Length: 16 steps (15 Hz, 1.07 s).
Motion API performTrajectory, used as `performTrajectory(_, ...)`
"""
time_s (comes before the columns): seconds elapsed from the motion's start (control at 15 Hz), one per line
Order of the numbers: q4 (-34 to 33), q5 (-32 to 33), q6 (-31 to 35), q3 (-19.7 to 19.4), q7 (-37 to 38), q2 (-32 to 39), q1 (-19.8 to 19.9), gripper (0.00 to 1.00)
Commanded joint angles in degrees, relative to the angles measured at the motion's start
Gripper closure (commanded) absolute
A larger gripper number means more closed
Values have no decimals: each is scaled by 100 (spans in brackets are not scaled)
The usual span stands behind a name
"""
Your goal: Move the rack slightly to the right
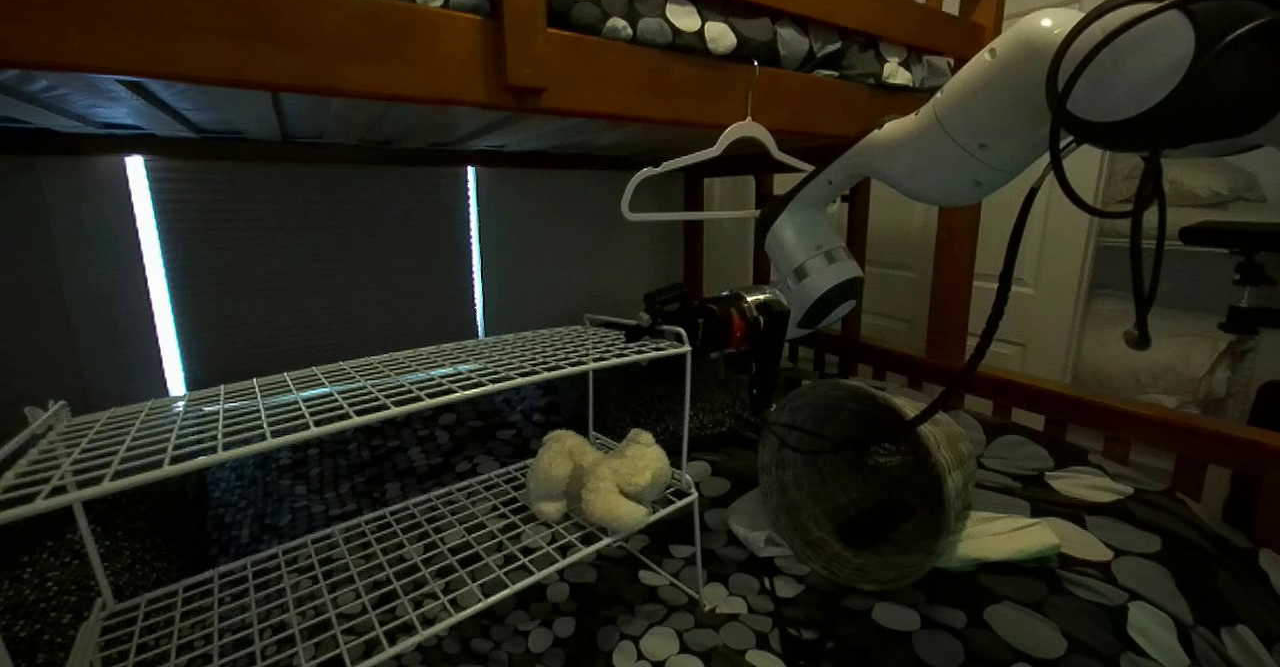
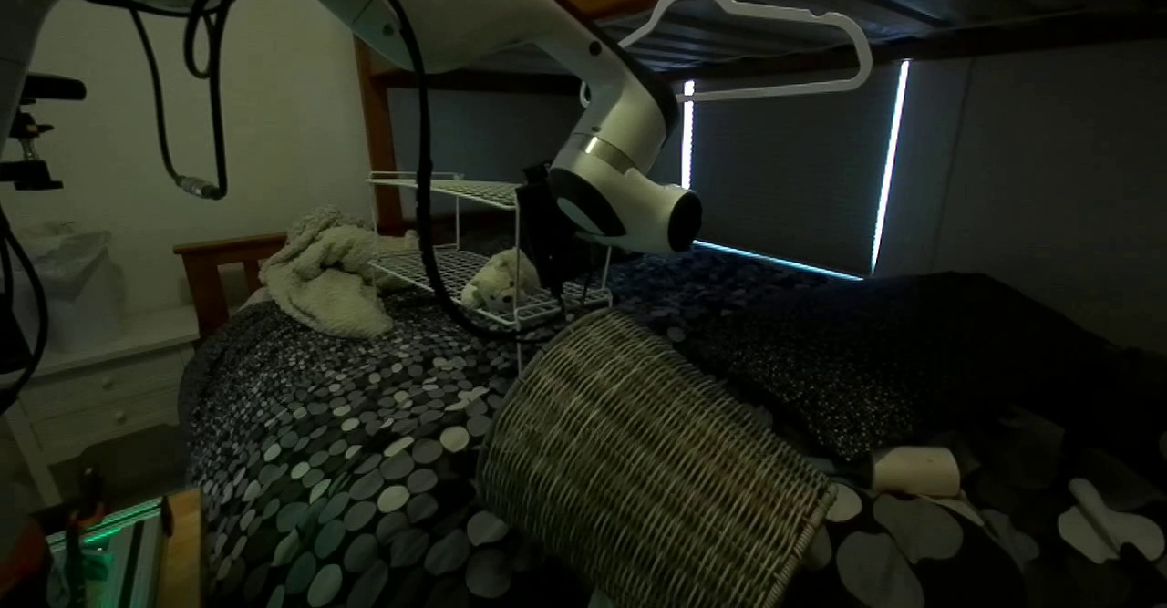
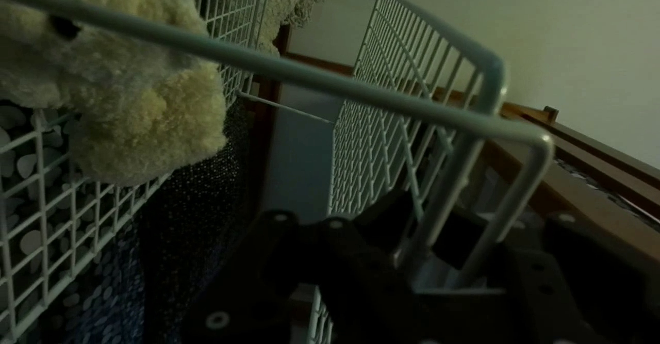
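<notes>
Gripper [image 3: 425, 225] under my remote control has its fingers clamped on the upper end rail of the white wire rack [image 1: 400, 417]. Left to right, I see in an exterior view: the rack, extending leftward from the gripper; a plush toy [image 1: 615, 482] on its lower tier, near the gripped end; a hanger [image 1: 700, 216], hanging higher; a wicker basket [image 1: 945, 457], lying on its side.

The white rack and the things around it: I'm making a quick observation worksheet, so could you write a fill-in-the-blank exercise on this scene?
The cream plush toy rests on the ____ tier of the white rack.
The gripper is at the end of the rack's ____ tier.
The wicker basket lies on its ____.
The clothes hanger is ____ in colour.

Missing words: lower; upper; side; white.
</notes>
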<state>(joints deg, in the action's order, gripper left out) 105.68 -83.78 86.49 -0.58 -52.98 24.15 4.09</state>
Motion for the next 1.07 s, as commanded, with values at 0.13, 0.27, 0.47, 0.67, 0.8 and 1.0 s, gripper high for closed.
performTrajectory(0.13, 605, 85, -190, -256, -156, -719, 129, 98)
performTrajectory(0.27, 755, 216, -154, -346, -177, -871, 137, 98)
performTrajectory(0.47, 1018, 365, -164, -467, -221, -1114, 185, 98)
performTrajectory(0.67, 1278, 461, -136, -557, -296, -1328, 216, 98)
performTrajectory(0.8, 1414, 492, -126, -618, -341, -1452, 256, 98)
performTrajectory(1.0, 1617, 538, -113, -730, -398, -1649, 344, 98)
